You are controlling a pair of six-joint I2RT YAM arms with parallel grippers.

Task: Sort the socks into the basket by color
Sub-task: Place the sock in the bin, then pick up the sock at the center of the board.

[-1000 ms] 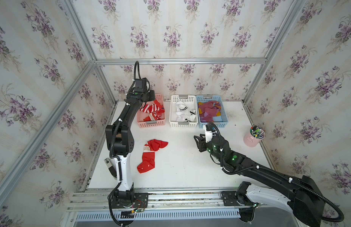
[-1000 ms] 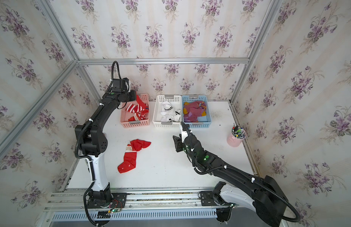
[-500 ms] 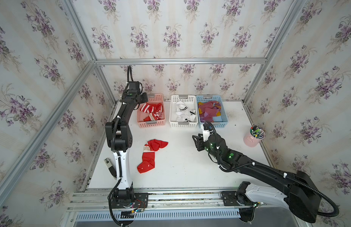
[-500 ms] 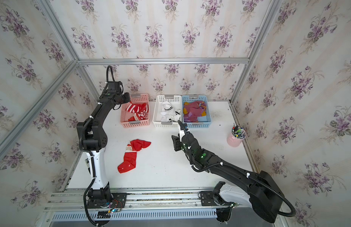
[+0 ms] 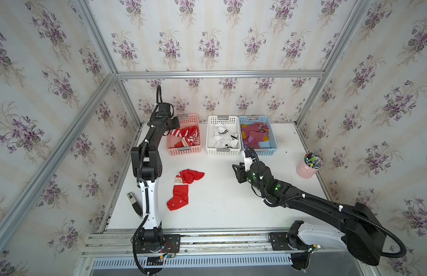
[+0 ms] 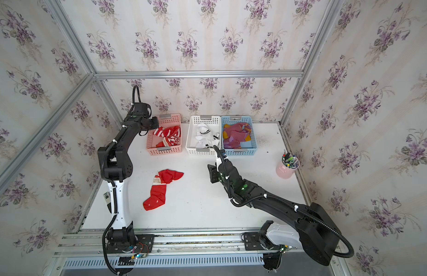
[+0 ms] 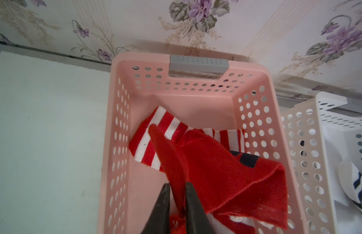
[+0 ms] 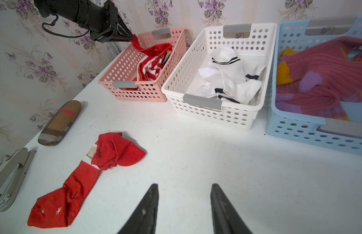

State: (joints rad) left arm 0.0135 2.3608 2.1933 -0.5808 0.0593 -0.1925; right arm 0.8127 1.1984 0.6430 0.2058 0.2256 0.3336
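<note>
My left gripper (image 7: 177, 185) hangs over the pink basket (image 7: 115, 121), jaws barely parted, with a fold of a red sock (image 7: 216, 172) pinched between them. The sock drapes down onto red-and-white striped socks (image 7: 168, 129) inside. Two red socks lie on the table: a crumpled one (image 5: 191, 175) and a snowflake one (image 5: 179, 198). The white basket (image 5: 223, 151) holds white socks with black bands (image 8: 228, 77). The blue basket (image 5: 260, 151) holds maroon-purple socks (image 8: 321, 81). My right gripper (image 8: 184, 185) hovers open and empty over bare table in front of the white basket.
A brown plaid case (image 8: 59, 122) lies near the table's left edge. A pink cup of pens (image 5: 308, 168) stands at the right edge. The three baskets sit in a row against the back wall. The left arm's base (image 5: 148, 208) rises beside the snowflake sock.
The left gripper moved left and a little to the front, to the pink basket's left side, and its jaws have eased slightly apart on the red sock. The right gripper drifted a little to the left.
</note>
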